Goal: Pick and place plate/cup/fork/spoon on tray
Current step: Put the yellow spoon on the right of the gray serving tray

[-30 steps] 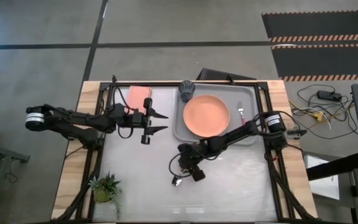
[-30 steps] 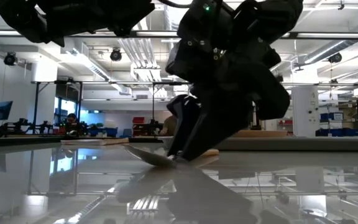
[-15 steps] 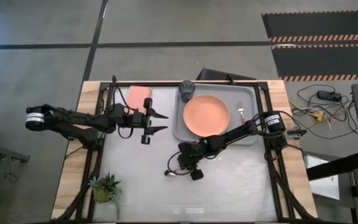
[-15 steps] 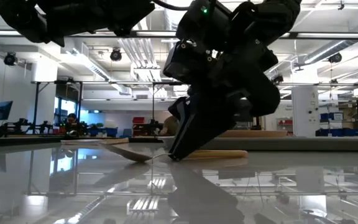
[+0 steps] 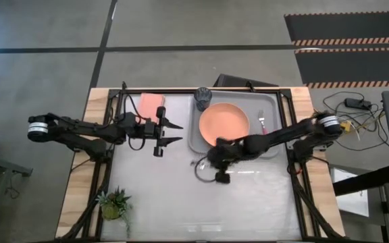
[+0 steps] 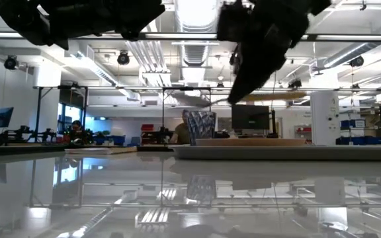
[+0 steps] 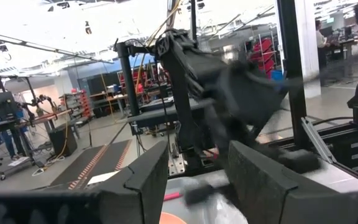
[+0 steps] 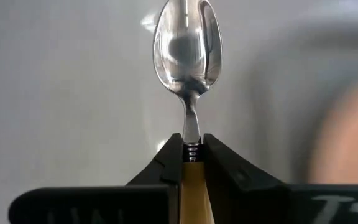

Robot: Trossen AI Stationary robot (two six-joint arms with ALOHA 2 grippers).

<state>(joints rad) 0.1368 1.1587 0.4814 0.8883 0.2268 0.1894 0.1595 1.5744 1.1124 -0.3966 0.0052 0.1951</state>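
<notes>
We see the right gripper (image 8: 192,151) clamped on the spoon (image 8: 187,46), lifted at the tray's (image 5: 267,150) 7 o'clock corner; left gripper (image 5: 172,132) spread, idle.

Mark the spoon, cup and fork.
spoon (image 8: 187,46): right wrist view, on its metal bowl.
cup (image 5: 203,97): high view, on its rim at the tray corner.
fork (image 5: 262,123): high view, on its tines end.

Salmon-orange plate (image 5: 224,125) on light-grey tray (image 5: 270,102); silver-bowled, orange-tan-handled spoon (image 8: 187,56); pink pad (image 5: 150,104).
</notes>
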